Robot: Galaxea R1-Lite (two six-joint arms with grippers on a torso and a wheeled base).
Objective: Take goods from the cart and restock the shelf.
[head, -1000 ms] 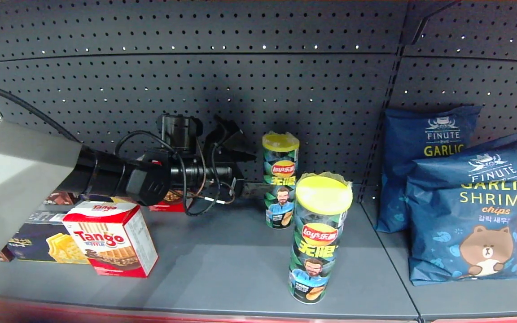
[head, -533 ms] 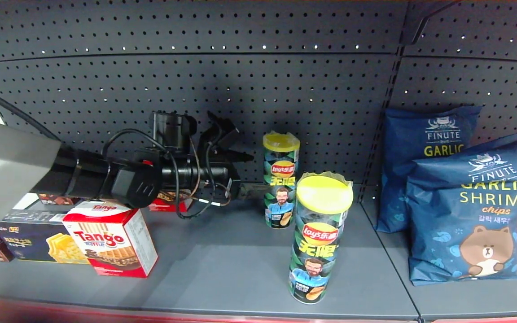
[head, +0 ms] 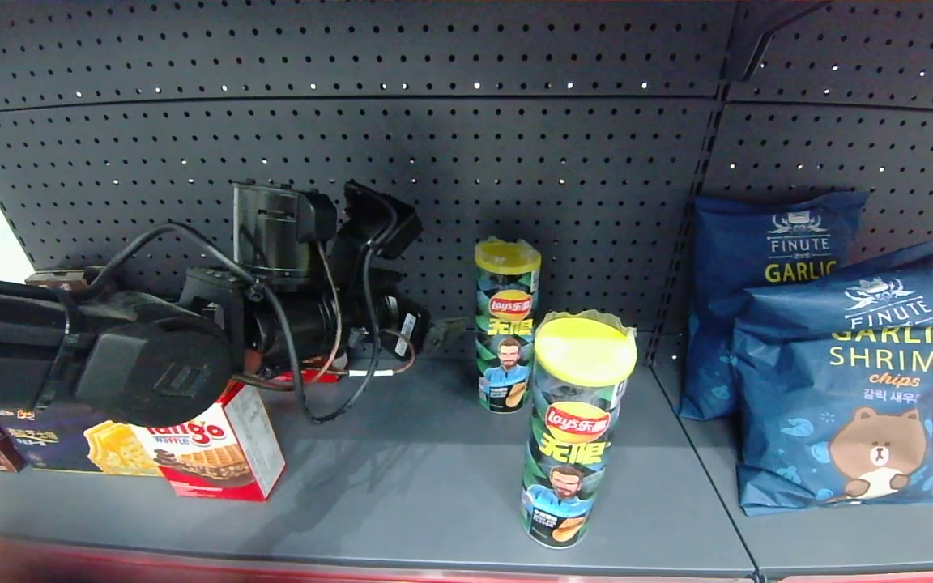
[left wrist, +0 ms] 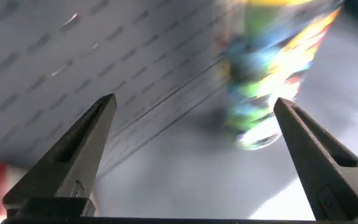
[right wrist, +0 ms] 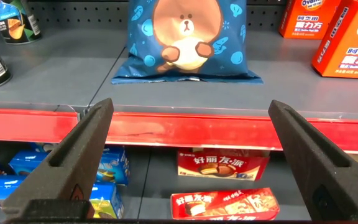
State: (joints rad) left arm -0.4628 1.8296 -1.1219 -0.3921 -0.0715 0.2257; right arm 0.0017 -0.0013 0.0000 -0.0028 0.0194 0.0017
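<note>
Grey metal shelf (head: 402, 478) with a perforated back panel (head: 434, 162). Black left gripper (left wrist: 194, 101) low near the back of it, fingers spread wide, gripping nothing and touching nothing. Beyond the fingers, blurred, the rear chip can (left wrist: 269, 74), upright close to the panel and apart from the gripper. Front chip can (head: 576, 429), yellow-lidded, upright near the shelf's front, just ahead of the rear one. Right gripper (right wrist: 191, 104) likewise wide open and empty, facing the red shelf edge (right wrist: 179, 130) below a blue snack bag (right wrist: 188, 37). Red wafer box (head: 227, 453) beneath the left arm.
</note>
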